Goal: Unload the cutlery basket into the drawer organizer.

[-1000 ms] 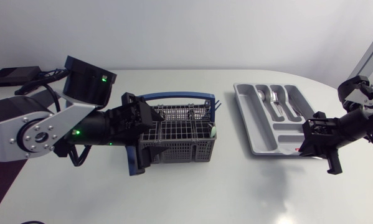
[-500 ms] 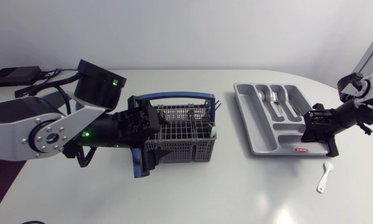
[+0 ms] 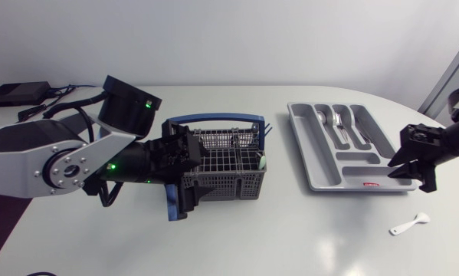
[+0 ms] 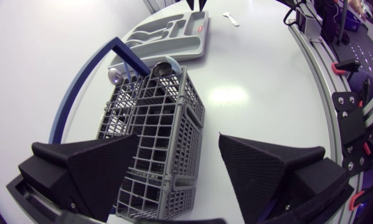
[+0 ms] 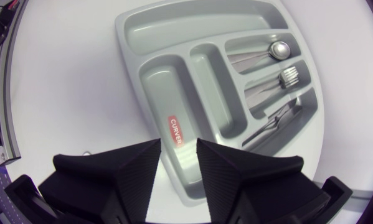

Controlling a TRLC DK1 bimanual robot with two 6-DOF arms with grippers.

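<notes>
Overhead, white spoon; right wrist misses it.

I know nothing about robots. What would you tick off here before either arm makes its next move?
1. Left gripper open, with the cutlery basket below and beyond its fingers: ok.
2. Right gripper open and empty: ok.
3. All unloaded cutlery inside the drawer organizer: not ok. A white spoon lies on the table outside it.
4. Organizer has bare compartments free: ok.
5. How much cutlery is left in the basket: cannot tell through the grid.
</notes>
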